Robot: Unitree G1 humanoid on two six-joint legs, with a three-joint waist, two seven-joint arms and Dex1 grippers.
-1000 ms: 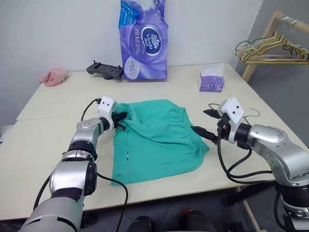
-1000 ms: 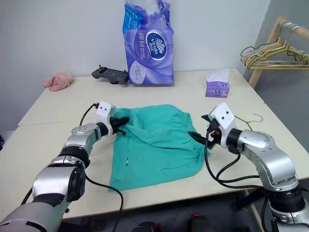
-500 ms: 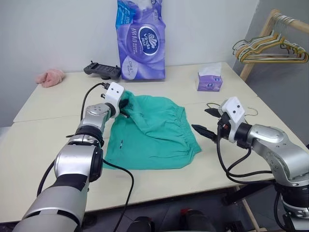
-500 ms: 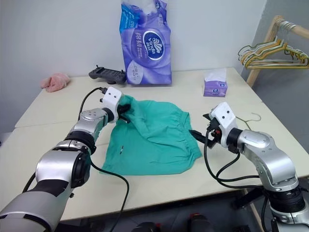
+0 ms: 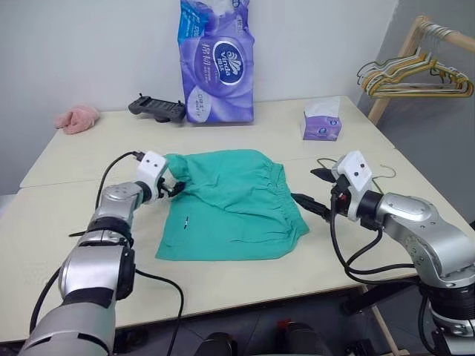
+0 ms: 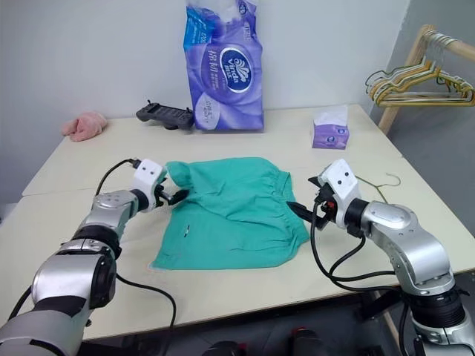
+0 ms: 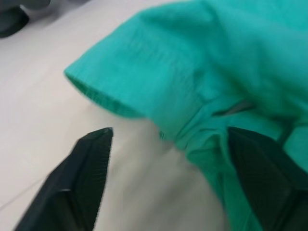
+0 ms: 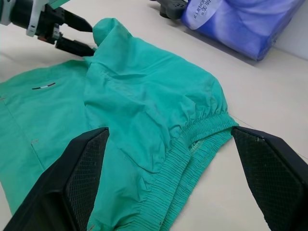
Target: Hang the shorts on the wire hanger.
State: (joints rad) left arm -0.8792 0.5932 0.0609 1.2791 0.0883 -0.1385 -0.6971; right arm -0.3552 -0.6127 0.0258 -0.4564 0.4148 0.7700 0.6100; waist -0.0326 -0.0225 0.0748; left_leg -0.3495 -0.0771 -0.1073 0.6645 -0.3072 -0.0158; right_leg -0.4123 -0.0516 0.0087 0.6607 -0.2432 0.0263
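Cream-coloured desk point(image 5: 59, 222) under a pale wall carries the teal-green shorts point(image 5: 230, 204) spread flat at its middle, waistband toward the right. Behind them stand a purple tissue-roll pack point(image 5: 217, 63), a black controller point(image 5: 156, 108), a pink cloth point(image 5: 76, 117) far left and a small tissue box point(image 5: 322, 122). Mixed hangers point(image 5: 415, 74) hang on a wooden rack at far right. From the head views, the left gripper point(image 5: 172, 187) sits at the shorts' far-left corner, its fingers spread and holding nothing. The right gripper point(image 5: 318, 191) hovers just right of the waistband, fingers wide apart and empty; the wire hanger point(image 5: 384, 173) lies on the desk behind it, partly hidden. Left wrist view: fingers point(image 7: 82, 178) flank a folded hem without closing on it. Right wrist view: both fingers point(image 8: 72, 178) stand apart above the gathered waistband.
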